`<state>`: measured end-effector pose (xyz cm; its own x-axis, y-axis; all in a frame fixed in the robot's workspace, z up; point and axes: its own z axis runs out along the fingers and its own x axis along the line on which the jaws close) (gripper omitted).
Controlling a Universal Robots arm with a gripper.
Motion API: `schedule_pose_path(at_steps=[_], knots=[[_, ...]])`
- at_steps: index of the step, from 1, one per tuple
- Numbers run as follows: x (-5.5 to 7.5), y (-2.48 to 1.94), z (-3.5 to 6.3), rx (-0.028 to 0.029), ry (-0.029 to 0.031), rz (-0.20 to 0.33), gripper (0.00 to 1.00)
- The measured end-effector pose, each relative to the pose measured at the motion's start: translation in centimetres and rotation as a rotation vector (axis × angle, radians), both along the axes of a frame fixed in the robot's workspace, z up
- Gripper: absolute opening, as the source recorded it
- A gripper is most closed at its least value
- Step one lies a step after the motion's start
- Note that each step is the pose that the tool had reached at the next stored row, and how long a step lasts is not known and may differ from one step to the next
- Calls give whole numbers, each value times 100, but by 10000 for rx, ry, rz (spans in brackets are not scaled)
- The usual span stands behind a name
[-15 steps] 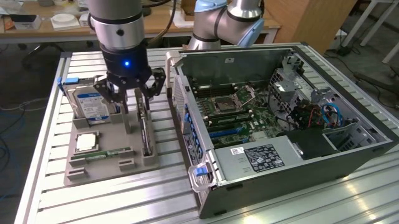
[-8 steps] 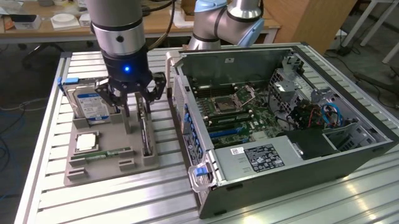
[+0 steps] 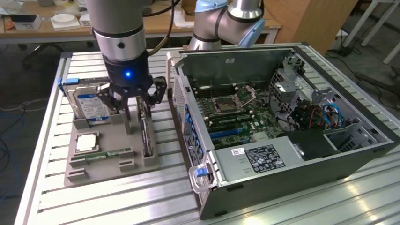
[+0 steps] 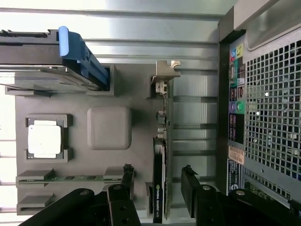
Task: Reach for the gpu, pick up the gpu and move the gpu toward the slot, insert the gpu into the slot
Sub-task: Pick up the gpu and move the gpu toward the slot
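Two spread fingers of the gripper [image 4: 157, 173] are straddling the gpu [image 4: 159, 141], which is standing on edge in the gray holder [image 4: 108, 89] at 9 o'clock of the PC case [image 3: 281, 154], so the reach is looking nearly done and a grasp is calling for a square pinch on its thin faces.

Little wording can be made out. The gpu [image 4: 159, 200] carries a green logo and white lettering along its edge, reading NVIDIA QUADRO. The black-and-white label [image 3: 265, 158] on the power supply, the hard drive's blue label [image 3: 90, 106] and the case's rear sticker [image 4: 236, 154] are illegible.
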<state>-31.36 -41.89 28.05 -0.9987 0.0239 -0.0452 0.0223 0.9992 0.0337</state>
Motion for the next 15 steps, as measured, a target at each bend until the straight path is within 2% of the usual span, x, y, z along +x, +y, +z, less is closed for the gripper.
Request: schedule_pose_path(at_steps=[4,7,15], knots=[[7,-13,-56,1,4,-6,53],[25,-20,-86,0,29,-34,53],[27,-42,-186,-1,30,-67,53]])
